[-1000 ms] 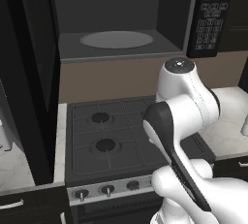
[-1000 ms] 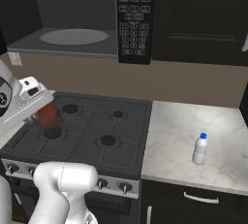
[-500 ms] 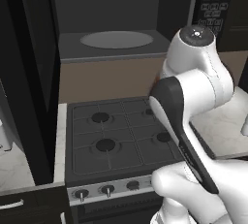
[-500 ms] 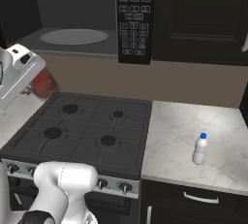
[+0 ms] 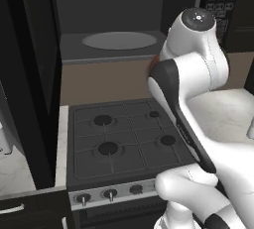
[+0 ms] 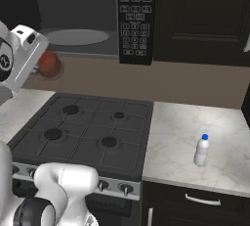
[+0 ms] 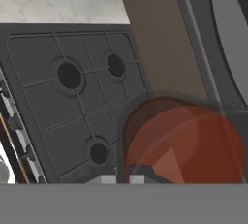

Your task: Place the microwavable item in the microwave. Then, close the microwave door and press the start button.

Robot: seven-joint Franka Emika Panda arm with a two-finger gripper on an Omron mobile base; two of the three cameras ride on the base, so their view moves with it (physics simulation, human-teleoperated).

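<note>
Reddish-brown liquid fills the one glass tumbler (image 6: 49, 64) I can count, and my gripper (image 7: 127, 179) is clamped shut on it, carrying it in the air above the middle of the stove (image 6: 83, 134), just below the front edge of the microwave (image 5: 114, 29) floor. I see one microwave, its cavity open, with one round grey turntable plate (image 5: 119, 40) inside and one keypad panel (image 6: 136, 18) to its right. Its door (image 5: 37, 74) hangs swung out on the left. Below sits one black stove with four burners and a row of knobs along the near edge. One small white bottle with a blue cap (image 6: 201, 149) stands well to the right on the marble counter (image 6: 195, 142). My white arm (image 5: 191, 74) rises from the near side and bends over the stove, the hand tilted toward the oven opening.
</note>
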